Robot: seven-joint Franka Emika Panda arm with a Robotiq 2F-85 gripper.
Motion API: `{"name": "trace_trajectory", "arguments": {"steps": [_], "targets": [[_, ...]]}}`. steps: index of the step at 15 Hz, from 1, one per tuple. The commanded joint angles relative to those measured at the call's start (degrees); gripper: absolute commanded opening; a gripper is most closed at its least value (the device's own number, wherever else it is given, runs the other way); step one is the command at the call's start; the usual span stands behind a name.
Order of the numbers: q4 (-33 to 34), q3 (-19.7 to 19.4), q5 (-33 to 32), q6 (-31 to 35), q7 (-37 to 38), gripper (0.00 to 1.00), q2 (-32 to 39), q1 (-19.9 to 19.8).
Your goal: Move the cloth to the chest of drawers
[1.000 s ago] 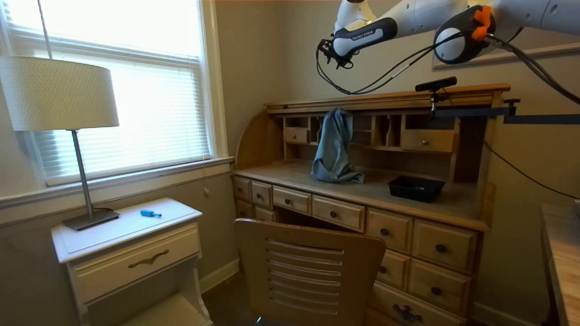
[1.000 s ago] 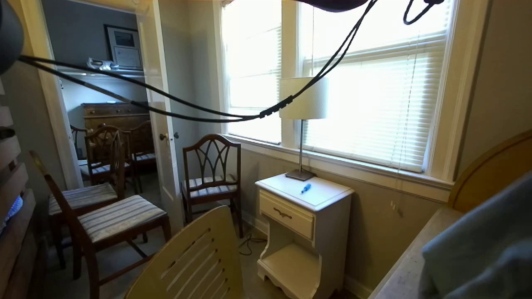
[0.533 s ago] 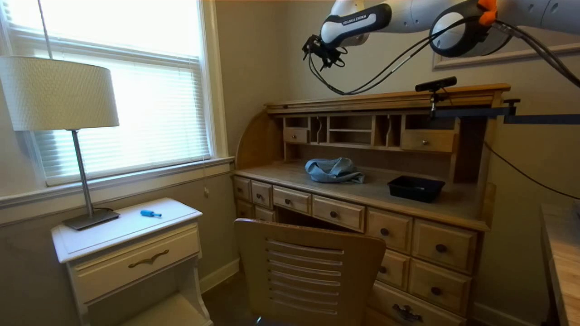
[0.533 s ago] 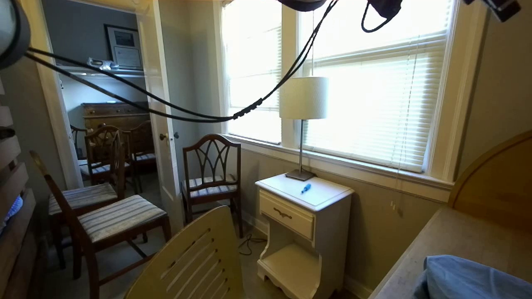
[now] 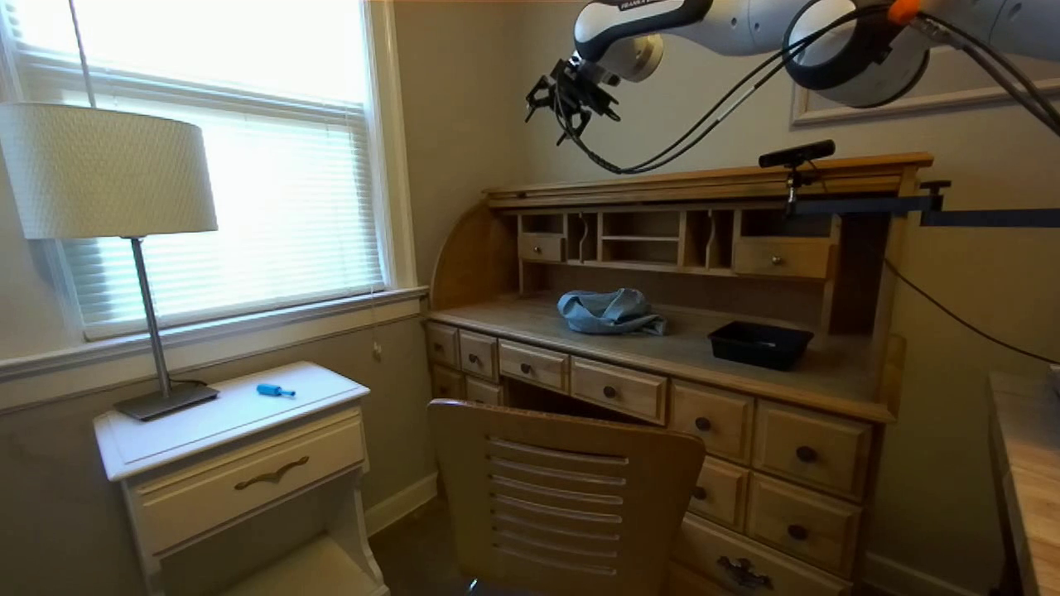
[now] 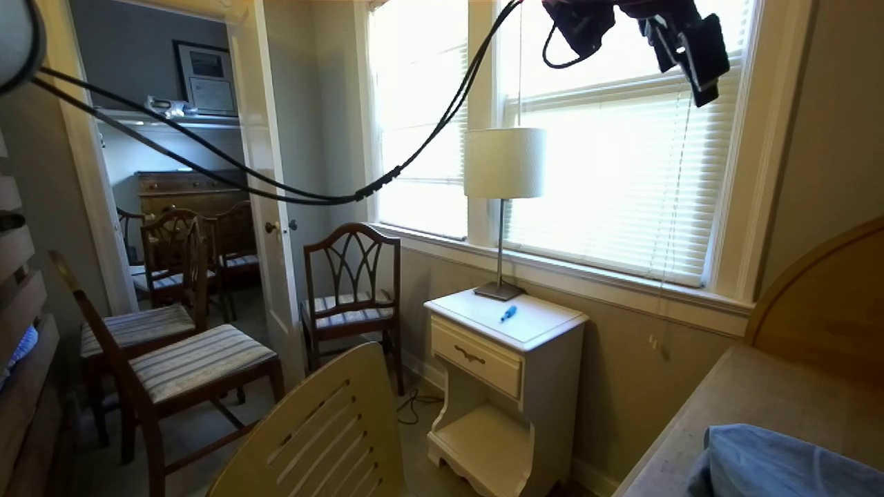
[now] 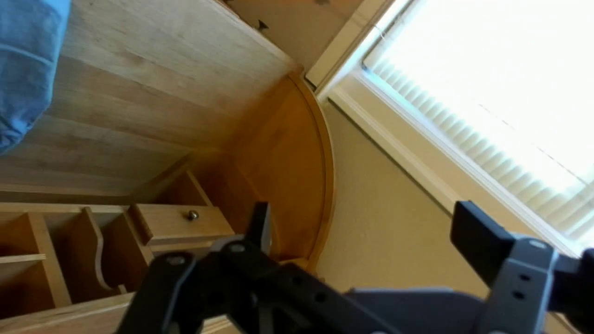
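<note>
a blue-grey cloth (image 5: 611, 313) lies crumpled in a low heap on top of a wooden desk (image 5: 687, 335) with many drawers, seen in both exterior views. in an exterior view it sits to the left of a black tray (image 5: 745, 352), with bare wood between the two; the tray holds something pale, too small to make out. behind the cloth stand the desk's cubbyholes (image 5: 642, 238). the wrist view catches only one edge of the cloth, in its upper left corner, and a little drawer (image 7: 176, 226) with a round knob lower down.

the claw (image 7: 364, 218) is spread wide: its two black fingers (image 7: 482, 246) stand far apart, and the desk's curved side and the tan wall (image 7: 394, 222) show through the gap. it hangs up in the air, well apart from the cloth, at the end of a white and black robot arm (image 5: 749, 29) with loose black cables (image 6: 376, 183).

a pale wooden chair (image 5: 556, 473) with a slotted back stands in front of the desk. in an exterior view, a white nightstand (image 5: 248, 418) to the left carries a tall lamp (image 5: 116, 170) and a small blue item (image 5: 272, 390), and beside it is a bright window (image 5: 207, 182). a small black camera (image 5: 797, 155) sits on a bar (image 5: 994, 218) near the right end of the desk. in an exterior view, dark wooden chairs (image 6: 204, 359) with striped seats stand by an open door (image 6: 259, 152).
</note>
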Motion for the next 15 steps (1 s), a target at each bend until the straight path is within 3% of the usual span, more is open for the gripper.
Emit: {"name": "trace_trajectory", "arguments": {"steps": [1, 9, 13, 15], "targets": [[-2.7, -2.4, -0.2, -5.4, -2.2, 1.00, -2.1, 1.2], [-3.6, -2.9, -0.7, -20.7, -5.0, 1.00, -2.7, 7.4], [-2.8, -5.4, -3.0, -22.0, -3.0, 1.00, -2.4, 11.5], [-2.6, -4.1, -1.1, -20.7, -4.2, 1.00, -1.6, 10.8]]}}
